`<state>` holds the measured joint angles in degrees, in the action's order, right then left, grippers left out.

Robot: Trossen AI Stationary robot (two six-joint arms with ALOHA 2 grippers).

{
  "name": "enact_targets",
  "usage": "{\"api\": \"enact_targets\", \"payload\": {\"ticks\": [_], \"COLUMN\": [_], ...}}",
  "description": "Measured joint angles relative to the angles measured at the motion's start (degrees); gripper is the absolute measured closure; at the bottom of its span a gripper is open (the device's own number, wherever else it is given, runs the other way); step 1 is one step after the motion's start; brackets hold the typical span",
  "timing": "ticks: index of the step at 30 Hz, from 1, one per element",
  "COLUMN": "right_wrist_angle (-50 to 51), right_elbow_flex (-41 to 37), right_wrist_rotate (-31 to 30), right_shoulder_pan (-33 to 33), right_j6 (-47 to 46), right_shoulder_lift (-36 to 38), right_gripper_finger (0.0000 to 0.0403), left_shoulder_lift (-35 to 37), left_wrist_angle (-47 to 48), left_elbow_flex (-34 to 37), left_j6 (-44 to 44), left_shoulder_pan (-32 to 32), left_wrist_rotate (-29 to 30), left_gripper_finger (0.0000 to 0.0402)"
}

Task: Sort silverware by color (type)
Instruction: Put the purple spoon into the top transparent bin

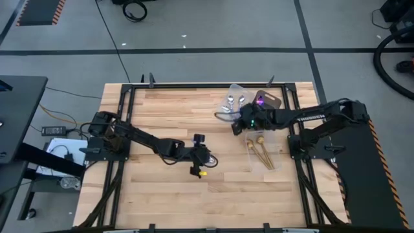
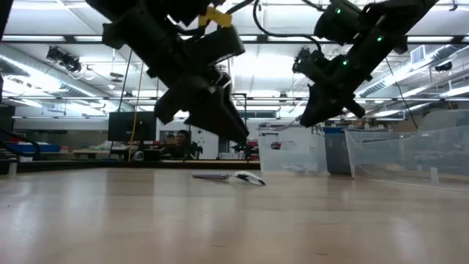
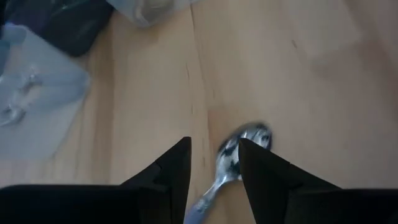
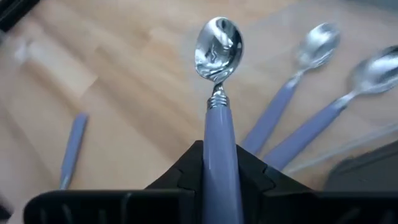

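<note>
Table point(image 1: 168, 116): pale wood planks.
Right tool point(image 4: 219, 163): clamped on lavender-handled spoon point(image 4: 217, 74), glossy oval bowl.
Left tool point(image 3: 214, 163): parted, straddling mirrored spoon point(image 3: 239, 152), not gripping.

High view straight down over the whole table point(image 1: 168, 194), low view level across its top into the room, each wrist view close above the wood, all sharing the table

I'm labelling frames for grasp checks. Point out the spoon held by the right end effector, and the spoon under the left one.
held spoon point(image 4: 218, 46), right wrist view, on its bowl.
table spoon point(image 3: 231, 157), left wrist view, on its bowl.
</note>
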<state>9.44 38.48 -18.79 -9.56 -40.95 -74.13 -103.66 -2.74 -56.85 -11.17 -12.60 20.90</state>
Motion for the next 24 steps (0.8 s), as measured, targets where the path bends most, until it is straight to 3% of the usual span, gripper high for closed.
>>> {"api": "enact_targets", "payload": {"ticks": [4, 11, 24], "right_wrist_angle": [-2.79, -3.54, -13.49], "right_elbow_flex": [0.00, 0.04, 0.04], "right_wrist_rotate": [0.30, 0.80, 2.04], "right_shoulder_pan": [-4.30, -9.68, -13.66], "right_j6": [0.70, 1.85, -10.50], "right_shoulder_lift": [0.00, -1.58, -8.75], "right_gripper_finger": [0.0359, 0.0375, 0.0373], "left_shoulder_lift": [0.00, 0.00, 3.62], "left_wrist_angle": [2.13, 2.48, 9.63], "left_elbow_flex": [0.40, 0.40, 0.36], "left_j6": [-5.87, -8.03, -9.70], "left_shoulder_pan": [1.43, 2.69, 2.80], "left_wrist_rotate": [0.02, 0.05, 0.14], "left_gripper_finger": [0.0261, 0.0260, 0.0260]}}
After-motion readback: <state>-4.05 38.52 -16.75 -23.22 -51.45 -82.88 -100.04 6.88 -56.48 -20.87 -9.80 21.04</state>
